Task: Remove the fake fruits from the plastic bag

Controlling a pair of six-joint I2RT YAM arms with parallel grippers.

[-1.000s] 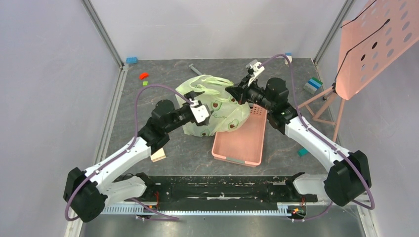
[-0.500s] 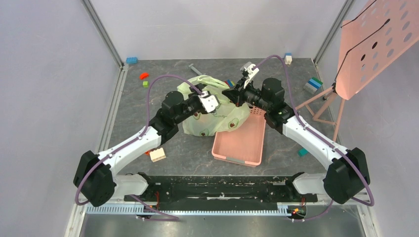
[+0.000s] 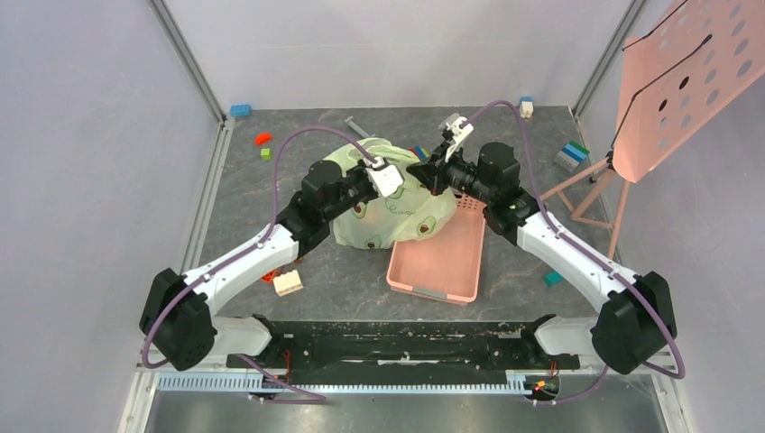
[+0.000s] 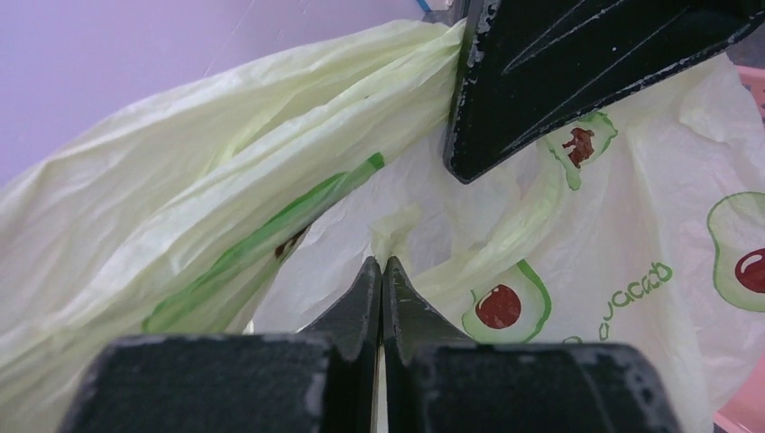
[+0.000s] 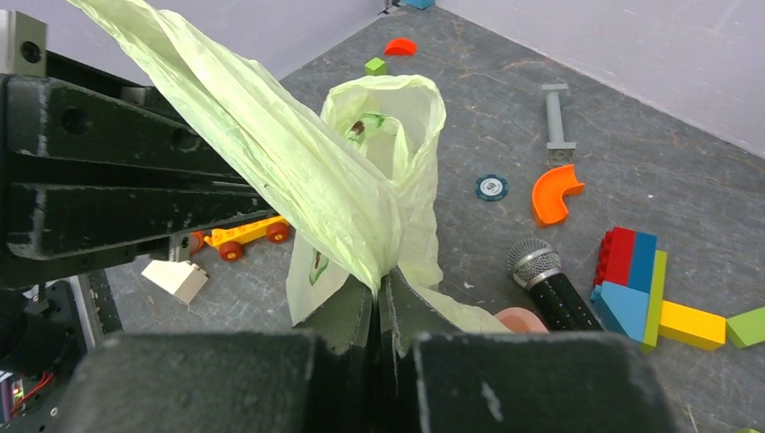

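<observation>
Over the middle of the table (image 3: 271, 207), from the top camera, the bag (image 3: 397, 216) lay slumped, its 4 o'clock corner draped onto the far-left corner of the basket (image 3: 451, 271). The left gripper (image 3: 390, 177) sat on the bag's crown. The right gripper (image 3: 431, 171) sat just beside it, at the bag's 1 o'clock. No fruits showed plainly, so they were probably inside the film.

From the left wrist, the jaws were pressed together with a twist of film running into their tips at 12 o'clock, so that gripper was clenched on the bag. A black finger hung at 1 o'clock, likely the right gripper's, with a band of film stretched up to it.

From the right wrist, the jaws were likewise clamped on a pinch of bag, and a strip of film rose from them toward 11 o'clock. The left arm's black body filled 9 o'clock. A mic (image 5: 550, 280) and blocks (image 5: 645, 284) lay on the table toward 3 o'clock, well apart from the bag.

The step in hand looked like taking hold of the bag's top on two sides. Next the grippers would need to draw apart, gently, to spread the mouth. After that, either the bag would have to be tipped or one gripper freed to reach in. Film this thin could slip or tear under a hard pull.
</observation>
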